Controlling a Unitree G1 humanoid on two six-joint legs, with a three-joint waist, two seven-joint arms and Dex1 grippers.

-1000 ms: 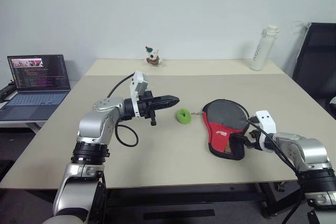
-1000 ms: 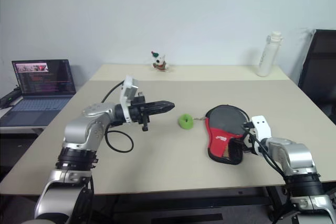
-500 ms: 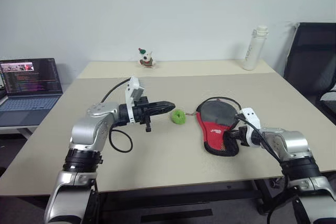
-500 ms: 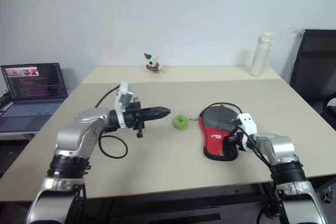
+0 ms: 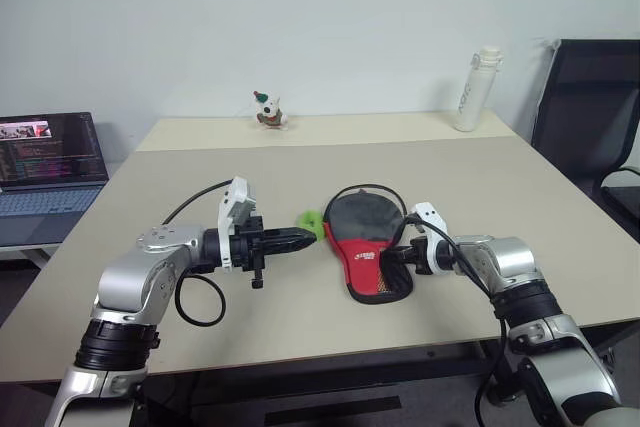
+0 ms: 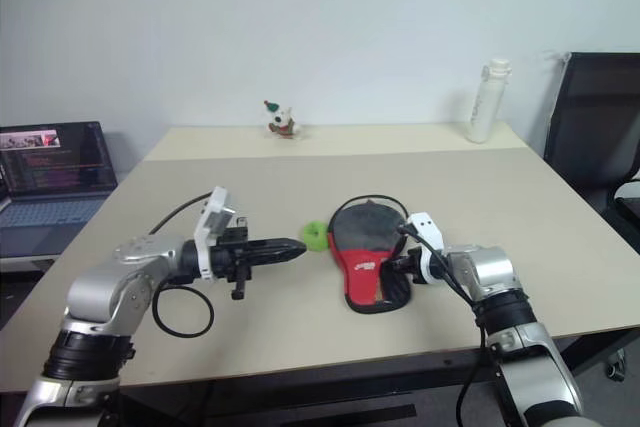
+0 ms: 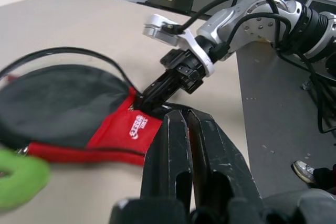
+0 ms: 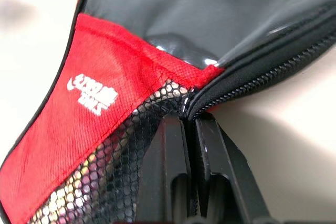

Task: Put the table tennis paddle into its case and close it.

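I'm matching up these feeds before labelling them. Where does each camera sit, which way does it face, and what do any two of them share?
Left and right eye views: on the head, looking forward and down over the table; both arms show.
Left wrist view: along the shut left gripper, facing the case and the right gripper.
Right wrist view: along the shut right gripper, at the case's zipped edge.
Shared: the case's white logo appears in both wrist views.
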